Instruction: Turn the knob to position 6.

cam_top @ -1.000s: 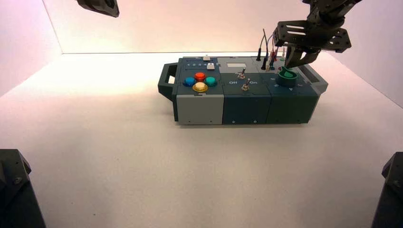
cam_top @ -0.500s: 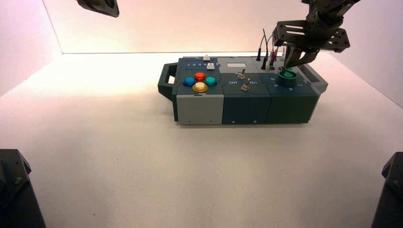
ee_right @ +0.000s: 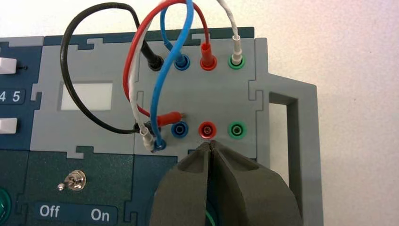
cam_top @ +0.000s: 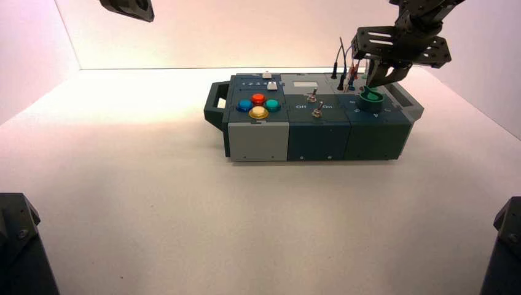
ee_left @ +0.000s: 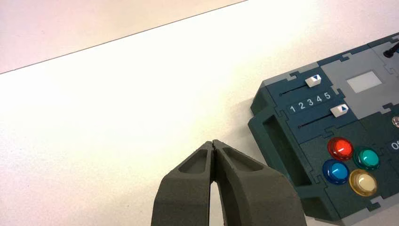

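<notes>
The green knob [cam_top: 372, 98] sits on top of the box [cam_top: 319, 135] near its right end. My right gripper [cam_top: 379, 81] hangs just above and behind the knob, shut, with nothing between its fingers. In the right wrist view its closed tips [ee_right: 210, 143] end just short of the lower red socket [ee_right: 207, 129]. The fingers [ee_right: 244, 188] cover the knob [ee_right: 210, 219] except for a thin green edge, so its pointer position cannot be read. My left gripper [cam_top: 127, 7] is parked high at the far left, away from the box, and its jaws [ee_left: 213, 143] are shut on nothing.
Red, blue, teal and yellow push buttons [cam_top: 258, 104] cluster at the box's left end, with two white sliders [ee_left: 313, 80] behind them. Two metal toggle switches [cam_top: 316, 103] stand mid-box. Looped wires [ee_right: 141, 70] plug into sockets behind the knob. A grey handle [ee_right: 301, 141] ends the box.
My right gripper has shifted slightly left above the knob, still shut. The left arm and the box have not moved.
</notes>
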Controlling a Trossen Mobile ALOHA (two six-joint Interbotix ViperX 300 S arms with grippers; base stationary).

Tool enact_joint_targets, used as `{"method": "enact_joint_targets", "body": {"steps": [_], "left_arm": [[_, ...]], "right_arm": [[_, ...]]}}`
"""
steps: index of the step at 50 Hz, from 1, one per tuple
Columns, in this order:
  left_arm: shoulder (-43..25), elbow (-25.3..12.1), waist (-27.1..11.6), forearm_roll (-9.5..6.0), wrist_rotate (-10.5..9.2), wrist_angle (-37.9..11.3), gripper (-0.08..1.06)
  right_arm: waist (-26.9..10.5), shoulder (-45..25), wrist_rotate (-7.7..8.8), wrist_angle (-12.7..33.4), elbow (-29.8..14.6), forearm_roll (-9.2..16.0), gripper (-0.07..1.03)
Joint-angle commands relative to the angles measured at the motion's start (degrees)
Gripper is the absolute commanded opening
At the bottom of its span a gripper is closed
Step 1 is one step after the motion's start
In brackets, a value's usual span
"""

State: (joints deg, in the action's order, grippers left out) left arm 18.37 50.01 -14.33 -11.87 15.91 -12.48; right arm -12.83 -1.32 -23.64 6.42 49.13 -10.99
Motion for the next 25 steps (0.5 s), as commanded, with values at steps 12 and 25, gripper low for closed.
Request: {"method": "enact_joint_targets", "body": {"steps": [12, 25], "left_arm": [[0.8, -0.6, -0.2, 0.09, 0.09, 0.8, -0.03], [0.7, -0.6, -0.2, 0.09, 0.09, 1.0, -0.03]], "right_arm": [[-0.4, 0.2, -0.18, -0.4, -1.8, 0.4, -0.02], [-0.9, 0.1, -0.18, -0.4, -1.8, 0.5, -0.02]]}}
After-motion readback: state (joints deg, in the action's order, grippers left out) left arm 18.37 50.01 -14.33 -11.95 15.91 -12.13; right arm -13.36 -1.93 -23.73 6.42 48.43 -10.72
